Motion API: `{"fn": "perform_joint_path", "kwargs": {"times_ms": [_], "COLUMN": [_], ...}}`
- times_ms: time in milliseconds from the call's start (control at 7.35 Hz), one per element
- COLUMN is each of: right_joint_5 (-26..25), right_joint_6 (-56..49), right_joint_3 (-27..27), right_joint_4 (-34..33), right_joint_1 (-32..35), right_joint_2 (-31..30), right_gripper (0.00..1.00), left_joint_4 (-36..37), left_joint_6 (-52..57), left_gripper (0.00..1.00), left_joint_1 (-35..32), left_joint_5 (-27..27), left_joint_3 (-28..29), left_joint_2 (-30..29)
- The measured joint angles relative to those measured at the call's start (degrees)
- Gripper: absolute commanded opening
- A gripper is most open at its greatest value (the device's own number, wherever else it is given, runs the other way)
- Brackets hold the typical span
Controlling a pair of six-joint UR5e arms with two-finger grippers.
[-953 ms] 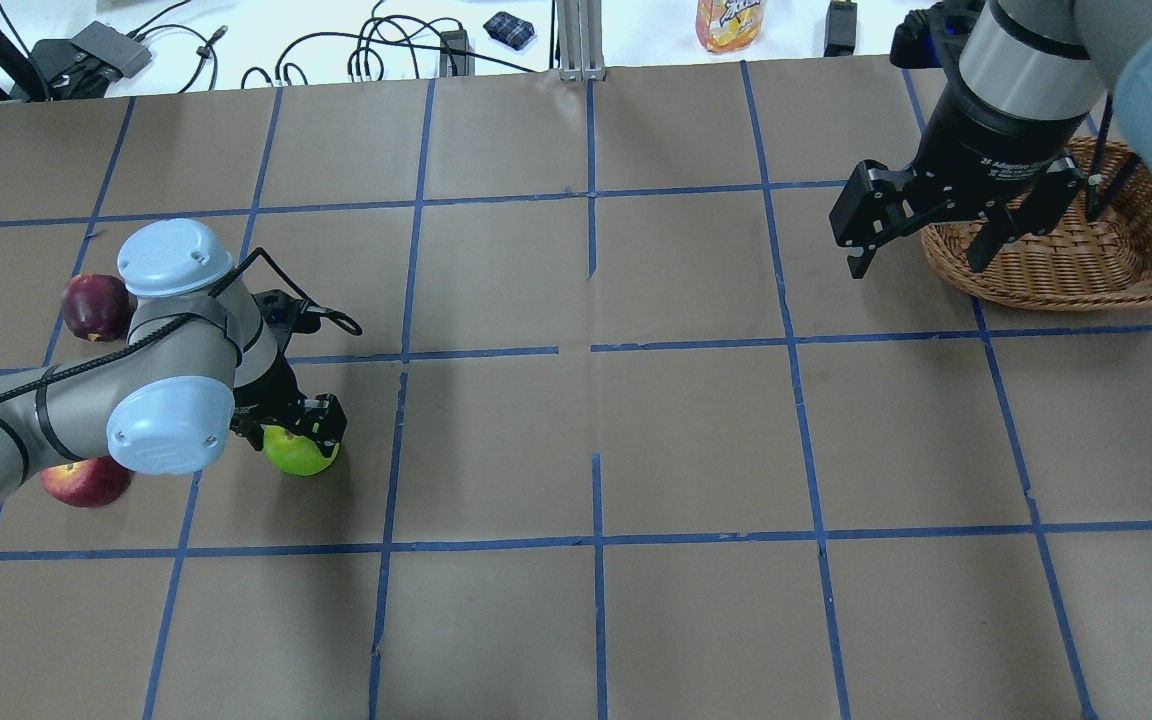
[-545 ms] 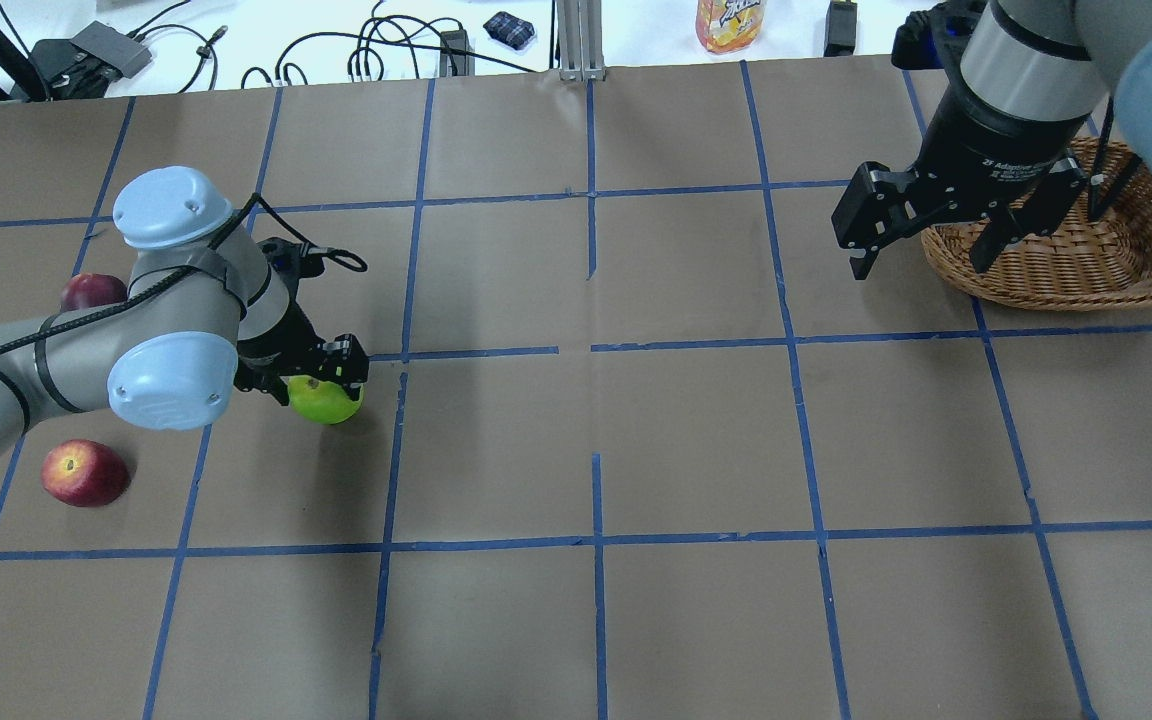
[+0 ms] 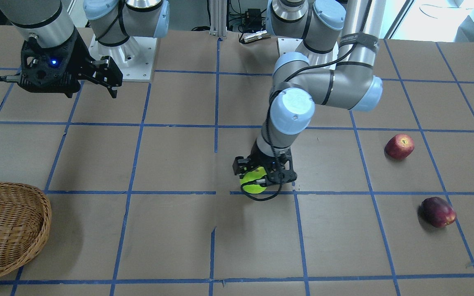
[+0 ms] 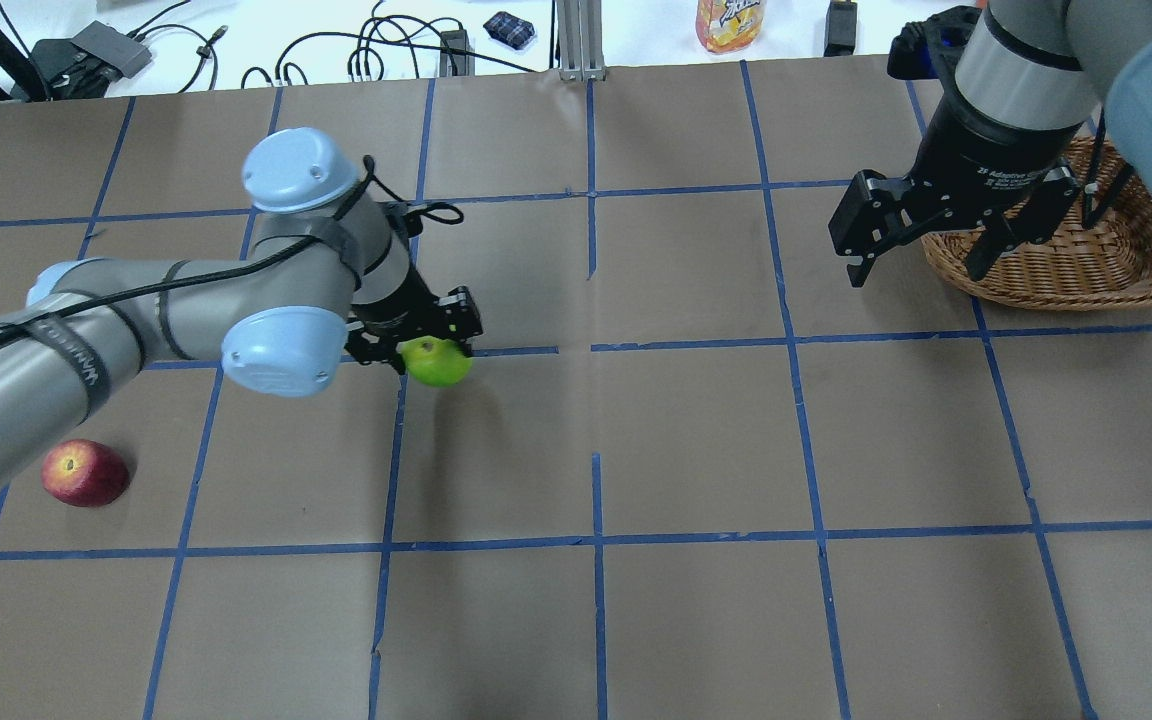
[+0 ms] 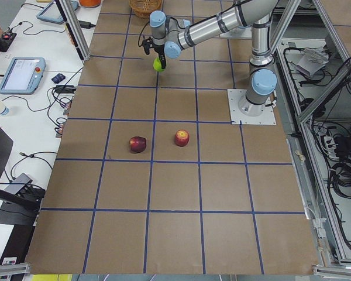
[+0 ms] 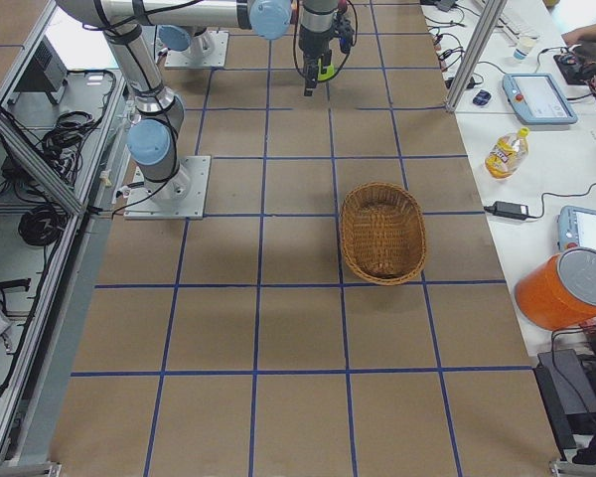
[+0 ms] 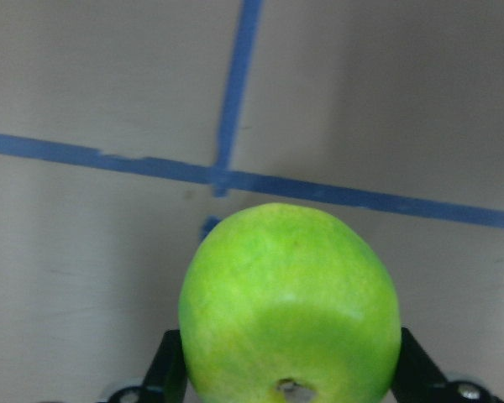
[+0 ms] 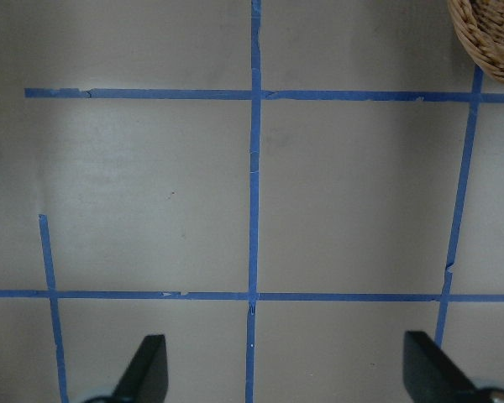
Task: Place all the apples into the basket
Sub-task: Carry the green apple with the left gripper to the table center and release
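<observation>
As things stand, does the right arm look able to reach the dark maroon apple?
Probably not. The dark maroon apple lies far out on the robot's left, while the right gripper hangs open beside the basket at the opposite end. The left gripper, shut on the green apple, is between them.

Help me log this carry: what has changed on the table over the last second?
The left gripper, shut on the green apple, carried it away from the robot and toward the table's middle, in the direction of the basket. The red apple and the basket stayed put; the right gripper is still open beside the basket.
</observation>
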Motion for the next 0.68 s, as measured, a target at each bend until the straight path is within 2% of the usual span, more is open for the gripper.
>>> {"fn": "perform_joint_path", "kwargs": {"times_ms": [136, 408, 681], "right_joint_5": [0.0, 0.4, 0.7], "right_joint_6": [0.0, -0.2, 0.0], "right_joint_3": [0.0, 0.2, 0.2], "right_joint_4": [-0.6, -1.0, -1.0], "right_joint_1": [0.0, 0.0, 0.0], "right_joint_2": [0.2, 1.5, 4.0], "right_gripper": [1.00, 1.00, 1.00], "left_joint_4": [0.3, 0.0, -2.6], "left_joint_6": [-3.4, -5.1, -3.5], "left_gripper": [0.98, 1.00, 1.00], "left_joint_1": [-3.2, -5.8, -5.2], "left_joint_5": [-0.1, 0.3, 2.4], "left_joint_3": [3.7, 7.0, 7.9], "left_joint_2": [-3.6, -7.0, -5.7]}}
